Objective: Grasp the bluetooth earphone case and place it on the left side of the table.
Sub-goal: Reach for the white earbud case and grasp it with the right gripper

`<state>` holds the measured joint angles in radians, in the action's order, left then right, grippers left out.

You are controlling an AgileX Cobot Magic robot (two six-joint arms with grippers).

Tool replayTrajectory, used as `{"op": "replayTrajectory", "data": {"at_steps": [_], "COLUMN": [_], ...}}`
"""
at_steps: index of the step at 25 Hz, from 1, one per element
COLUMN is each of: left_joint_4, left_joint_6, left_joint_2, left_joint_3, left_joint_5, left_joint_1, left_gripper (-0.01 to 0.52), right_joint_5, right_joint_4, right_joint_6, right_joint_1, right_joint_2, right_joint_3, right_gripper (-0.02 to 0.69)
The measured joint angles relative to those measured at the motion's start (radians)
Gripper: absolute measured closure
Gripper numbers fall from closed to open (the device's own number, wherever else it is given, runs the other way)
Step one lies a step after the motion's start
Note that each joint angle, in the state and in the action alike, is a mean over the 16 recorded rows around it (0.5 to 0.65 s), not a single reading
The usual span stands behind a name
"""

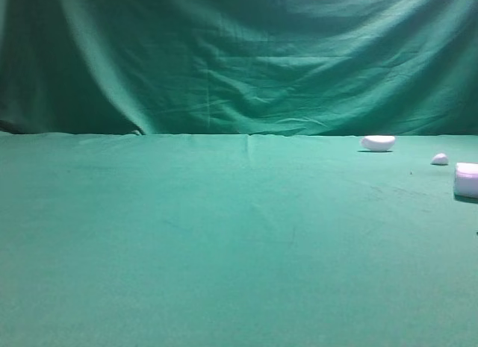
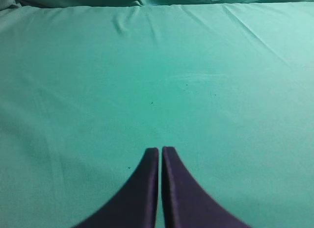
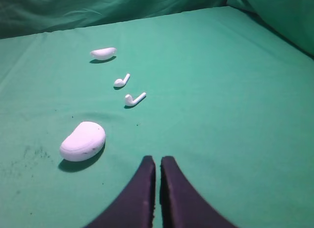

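Here, the wide flat table [image 1: 187, 242] under plain green cloth runs bare across the left and middle of the high view. The left gripper [image 2: 160, 150] hangs over that cloth with its 2 dark fingers pressed together, grasping nothing. Further right, a white half-oval bowl-like piece [image 1: 378, 142] lies near the draped green backdrop [image 1: 239, 56], then 1 small white earbud [image 1: 440, 159], then the smooth white rounded bluetooth earphone case [image 1: 467, 180] at the right edge, partly cut off. In the right wrist view the case [image 3: 83, 140] rests just left of the right gripper [image 3: 158, 160], apart from it; those fingers are clenched together on nothing. Beyond it lie 2 earbuds [image 3: 135, 98], one behind the other.
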<state>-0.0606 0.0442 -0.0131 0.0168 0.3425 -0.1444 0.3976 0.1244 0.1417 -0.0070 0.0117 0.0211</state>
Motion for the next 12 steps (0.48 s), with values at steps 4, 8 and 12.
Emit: {"op": "replayTrajectory", "data": {"at_steps": [4, 8, 12], "left_joint_4": [0.0, 0.0, 0.0], "left_joint_6": [0.0, 0.0, 0.0], "left_joint_2": [0.0, 0.0, 0.0], "left_joint_3": [0.0, 0.0, 0.0], "left_joint_5": [0.0, 0.0, 0.0], "left_joint_1": [0.0, 0.0, 0.0], "left_gripper": [0.514, 0.514, 0.514], "right_joint_5": [0.0, 0.0, 0.0], "right_joint_4": [0.0, 0.0, 0.001], "right_joint_6": [0.0, 0.0, 0.0], "right_joint_1": [0.0, 0.0, 0.0], "right_joint_2": [0.0, 0.0, 0.0], "right_joint_3": [0.0, 0.0, 0.0], "right_gripper": [0.665, 0.665, 0.665]}}
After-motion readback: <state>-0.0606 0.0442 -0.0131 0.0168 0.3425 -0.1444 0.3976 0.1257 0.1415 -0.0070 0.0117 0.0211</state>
